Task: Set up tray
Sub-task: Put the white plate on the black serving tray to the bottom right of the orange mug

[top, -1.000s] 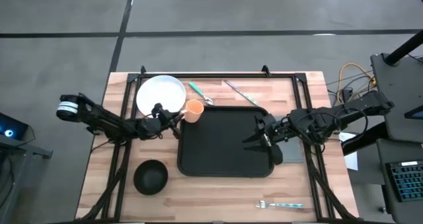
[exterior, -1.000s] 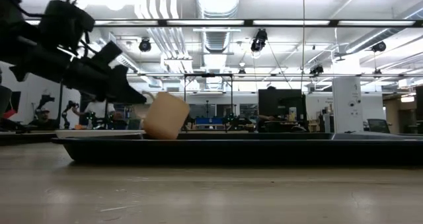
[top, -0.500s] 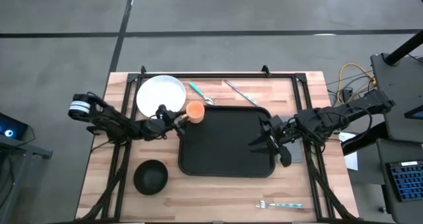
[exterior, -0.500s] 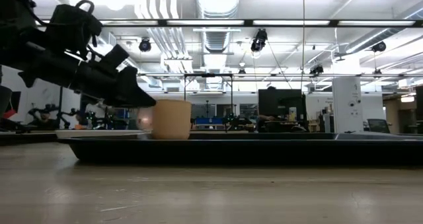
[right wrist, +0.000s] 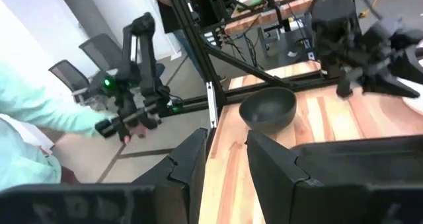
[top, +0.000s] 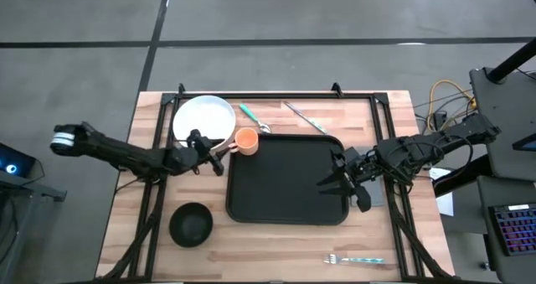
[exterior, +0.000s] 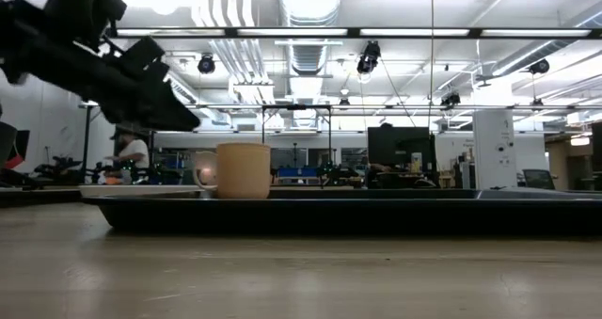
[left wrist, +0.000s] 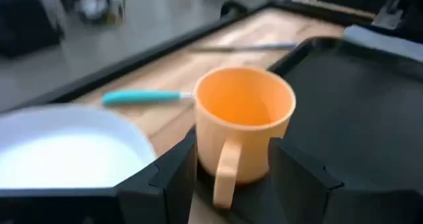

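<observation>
The black tray [top: 285,202] lies in the middle of the table. An orange mug [top: 245,139] stands upright at the tray's far left corner, its handle [left wrist: 225,174] turned toward my left gripper [top: 216,147]. That gripper is open just left of the mug. In the left wrist view its fingers [left wrist: 173,178] stand on either side of the handle without touching it. My right gripper [top: 331,177] is open over the tray's right part; it is well above the tray. The low view shows the mug [exterior: 243,170] behind the tray's rim [exterior: 329,213].
A white plate [top: 203,119] lies far left and a black bowl [top: 191,224] near left. A teal-handled spoon [top: 251,116] and a knife [top: 306,116] lie beyond the tray, and a fork [top: 356,259] lies near right. A grey napkin [top: 374,192] sits under the right arm. A person's sleeve [right wrist: 26,118] shows beyond the table.
A second ago the mug was tilted in my left gripper. It has been stood upright at the tray's far left corner. The left gripper has let go, drawn back toward the table's left edge and risen a little.
</observation>
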You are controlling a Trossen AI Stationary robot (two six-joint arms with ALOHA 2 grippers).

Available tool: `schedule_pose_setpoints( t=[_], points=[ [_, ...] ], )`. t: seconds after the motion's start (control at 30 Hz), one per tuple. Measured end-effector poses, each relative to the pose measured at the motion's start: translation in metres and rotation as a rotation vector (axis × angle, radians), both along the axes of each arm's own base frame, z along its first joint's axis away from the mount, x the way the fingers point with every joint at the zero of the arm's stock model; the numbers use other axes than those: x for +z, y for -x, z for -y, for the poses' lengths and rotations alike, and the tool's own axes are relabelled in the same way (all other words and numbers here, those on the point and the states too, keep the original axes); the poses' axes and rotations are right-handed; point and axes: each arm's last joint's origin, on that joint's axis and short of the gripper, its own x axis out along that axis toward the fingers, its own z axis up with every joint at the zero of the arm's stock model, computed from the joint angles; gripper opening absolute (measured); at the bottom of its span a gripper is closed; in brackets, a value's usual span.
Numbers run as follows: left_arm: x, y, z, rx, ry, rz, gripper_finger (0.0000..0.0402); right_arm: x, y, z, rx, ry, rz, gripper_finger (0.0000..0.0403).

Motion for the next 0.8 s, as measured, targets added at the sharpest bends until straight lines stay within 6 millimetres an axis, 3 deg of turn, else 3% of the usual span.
schedule_pose_setpoints(
  t=[0.23,0.37,0.5,0.8],
  points=[
    [0.052,0.027,0.000,-0.011,0.077,-0.355,0.0161,-0.002,0.000,0.000,0.000,0.008,-0.020,0.0117],
    [0.064,0.032,-0.003,0.009,0.101,-0.520,0.0161,-0.003,0.000,0.000,0.000,0.010,-0.024,0.0121],
    [0.056,0.021,-0.009,0.002,0.135,-0.611,0.0162,-0.003,0.000,0.000,0.002,0.021,-0.020,0.0119],
    [0.014,-0.009,-0.034,0.027,0.234,-0.877,0.0162,-0.002,0.001,-0.001,0.021,-0.017,-0.026,0.0120]
  ],
)
